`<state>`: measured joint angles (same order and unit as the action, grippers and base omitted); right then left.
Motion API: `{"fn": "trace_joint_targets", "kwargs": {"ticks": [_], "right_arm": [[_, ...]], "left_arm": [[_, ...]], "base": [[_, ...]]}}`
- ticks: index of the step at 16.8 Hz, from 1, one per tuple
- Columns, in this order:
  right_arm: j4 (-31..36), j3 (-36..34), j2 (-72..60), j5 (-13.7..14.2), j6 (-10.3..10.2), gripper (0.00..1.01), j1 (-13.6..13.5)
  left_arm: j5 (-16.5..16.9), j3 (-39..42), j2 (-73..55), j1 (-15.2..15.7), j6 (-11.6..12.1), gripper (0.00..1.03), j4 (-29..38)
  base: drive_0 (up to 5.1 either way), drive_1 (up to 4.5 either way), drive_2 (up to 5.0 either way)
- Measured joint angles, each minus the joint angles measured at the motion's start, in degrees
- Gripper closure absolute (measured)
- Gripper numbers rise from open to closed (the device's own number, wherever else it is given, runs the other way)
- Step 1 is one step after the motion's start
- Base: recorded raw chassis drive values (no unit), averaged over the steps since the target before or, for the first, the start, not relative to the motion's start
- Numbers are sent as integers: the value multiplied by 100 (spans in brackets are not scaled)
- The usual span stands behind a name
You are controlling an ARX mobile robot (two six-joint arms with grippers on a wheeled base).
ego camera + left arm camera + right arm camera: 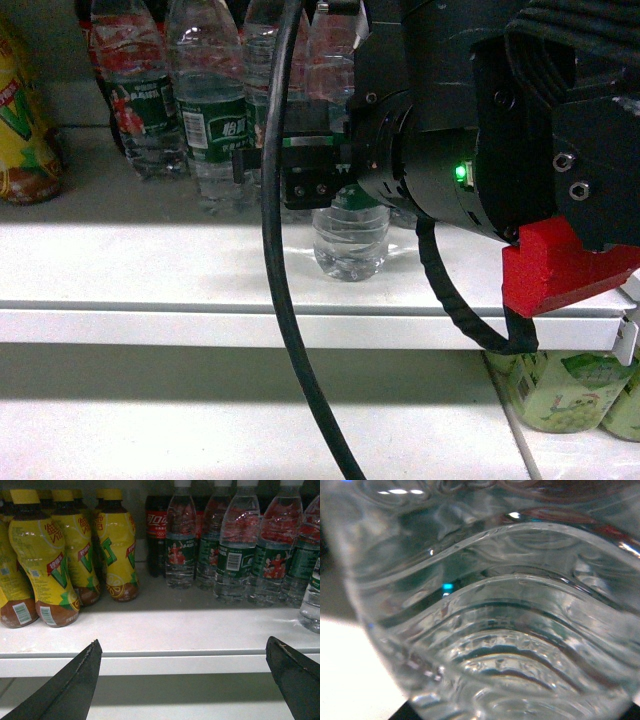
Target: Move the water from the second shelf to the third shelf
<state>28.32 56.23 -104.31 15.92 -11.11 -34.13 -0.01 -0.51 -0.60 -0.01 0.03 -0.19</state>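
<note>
right hand point(300, 170) at water bottle point(350, 240), grip unclear | bottle upright near shelf point(150, 270) front edge | left hand point(182, 672) wide open, empty, farther off

Clear ribbed water bottle point(350, 240) stands upright near the shelf's front.

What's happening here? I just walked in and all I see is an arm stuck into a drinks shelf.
The robot's right gripper has reached into the shelf and sits around a clear water bottle near the front edge; the right wrist camera is filled by its ribbed plastic. The bottle's base seems to rest on the shelf, so it does not look lifted yet. The left gripper hangs open in front of the shelf, holding nothing, facing yellow tea bottles and more water bottles.
</note>
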Motion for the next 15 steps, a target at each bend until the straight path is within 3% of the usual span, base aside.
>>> {"fn": "trace_joint_targets", "kwargs": {"ticks": [1,2,6,11,15], "right_arm": [[35,-33,2,22,2,57,7],[125,-140,61,15,4,60,4],[221,-439,304,-74,11,60,-11],[354,-1394,1154,-269,68,61,-20],[332,-2503,2625,-557,195,61,356]], "left_arm": [[0,0,0,0,0,5,0],[0,0,0,0,0,5,0],[0,0,0,0,0,5,0],[0,0,0,0,0,5,0],[0,0,0,0,0,5,0]], "base": [[0,0,0],[0,0,0],[0,0,0],[0,0,0],[0,0,0]]}}
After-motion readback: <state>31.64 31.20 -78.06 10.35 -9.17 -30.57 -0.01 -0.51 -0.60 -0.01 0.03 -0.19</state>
